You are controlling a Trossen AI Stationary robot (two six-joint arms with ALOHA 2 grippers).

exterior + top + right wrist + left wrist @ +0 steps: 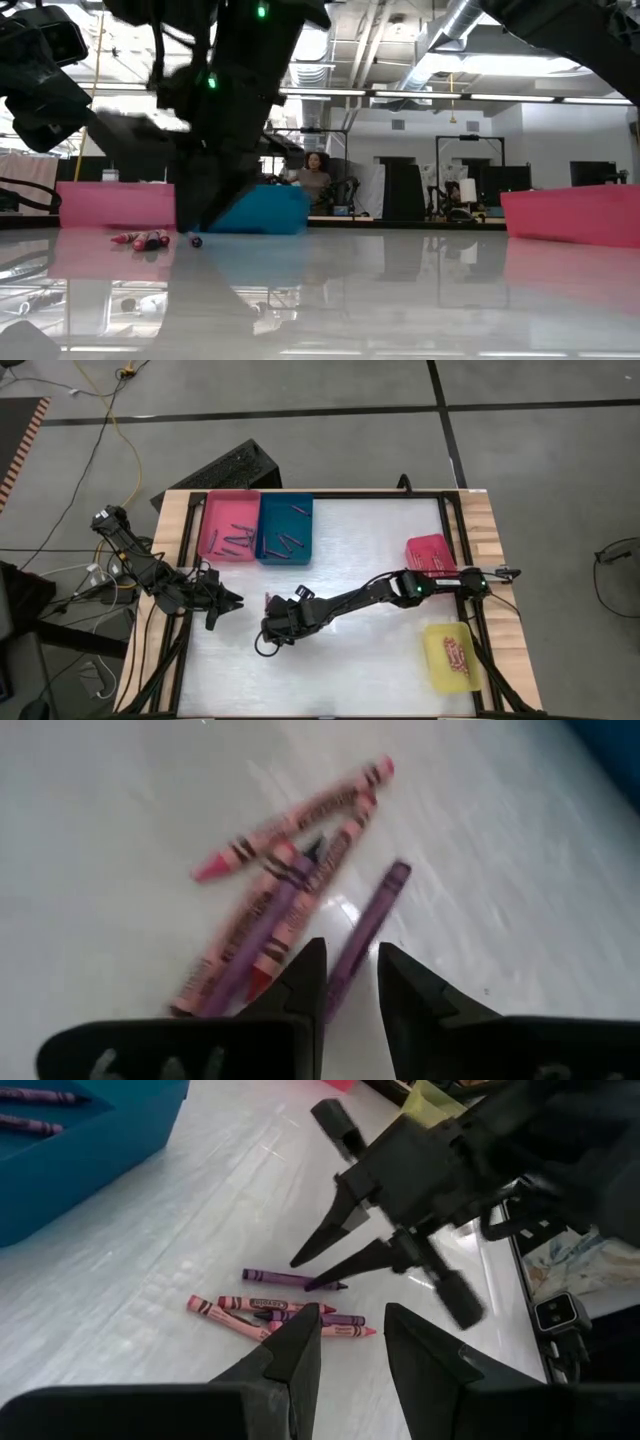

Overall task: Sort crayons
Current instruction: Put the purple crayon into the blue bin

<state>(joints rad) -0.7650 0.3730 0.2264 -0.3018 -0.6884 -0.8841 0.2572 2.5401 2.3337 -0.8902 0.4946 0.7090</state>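
A small heap of pink, red and purple crayons point(275, 1312) lies on the white table, left of its middle; it also shows in the right wrist view point(262, 910) and the low view point(145, 240). One purple crayon point(372, 910) lies apart beside the heap. My right gripper point(350, 955) is open and low over the table, with one finger on each side of this purple crayon's end point(300, 1280); I see no touch. My left gripper point(350, 1315) is open and empty, just left of the heap point(236, 600).
A pink tray point(228, 525) and a blue tray point(285, 530) with crayons stand at the far left. A red tray point(430, 552) stands at the right edge and a yellow tray point(450, 655) at the near right. A person sits in the room beyond the table point(315, 175).
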